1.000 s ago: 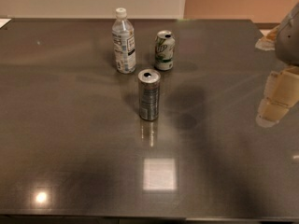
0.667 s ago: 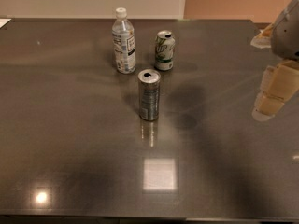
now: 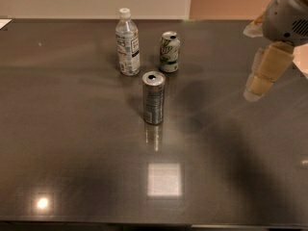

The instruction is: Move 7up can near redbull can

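Observation:
The 7up can (image 3: 170,51) is short and stout, white-silver with green markings. It stands upright at the back middle of the dark table (image 3: 72,143). The redbull can (image 3: 153,97) is tall, slim and grey. It stands upright a little in front of the 7up can and slightly to its left, with a gap between them. My gripper (image 3: 262,76) hangs above the table at the far right, well apart from both cans, and holds nothing.
A clear plastic water bottle (image 3: 127,43) with a white cap stands just left of the 7up can. The table's far edge meets a pale wall. A bright light reflection (image 3: 164,179) lies on the table front of the redbull can.
My gripper has shifted slightly left and back at the right edge. The cans and the bottle have not moved.

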You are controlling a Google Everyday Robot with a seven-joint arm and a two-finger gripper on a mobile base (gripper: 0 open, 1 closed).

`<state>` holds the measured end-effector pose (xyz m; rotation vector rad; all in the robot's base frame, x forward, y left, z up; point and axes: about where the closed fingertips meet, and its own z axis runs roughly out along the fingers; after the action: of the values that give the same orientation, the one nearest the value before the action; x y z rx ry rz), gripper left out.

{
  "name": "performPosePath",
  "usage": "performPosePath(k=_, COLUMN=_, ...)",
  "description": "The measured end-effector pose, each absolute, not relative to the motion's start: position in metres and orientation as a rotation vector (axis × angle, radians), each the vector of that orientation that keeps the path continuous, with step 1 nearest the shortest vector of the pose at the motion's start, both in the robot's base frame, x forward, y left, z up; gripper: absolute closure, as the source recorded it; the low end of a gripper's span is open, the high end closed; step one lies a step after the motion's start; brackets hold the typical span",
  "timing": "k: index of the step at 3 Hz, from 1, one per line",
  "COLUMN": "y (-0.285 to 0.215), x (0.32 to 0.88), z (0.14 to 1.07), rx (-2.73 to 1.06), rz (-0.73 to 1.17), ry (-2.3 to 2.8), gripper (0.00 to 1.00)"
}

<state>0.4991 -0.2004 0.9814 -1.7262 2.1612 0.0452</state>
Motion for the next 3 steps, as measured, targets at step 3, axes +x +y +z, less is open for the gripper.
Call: performPosePath(k=3, y=-0.171, x=0.579, z=0.976, rx=-1.728, rz=0.124, ry=2.102, gripper=0.00)
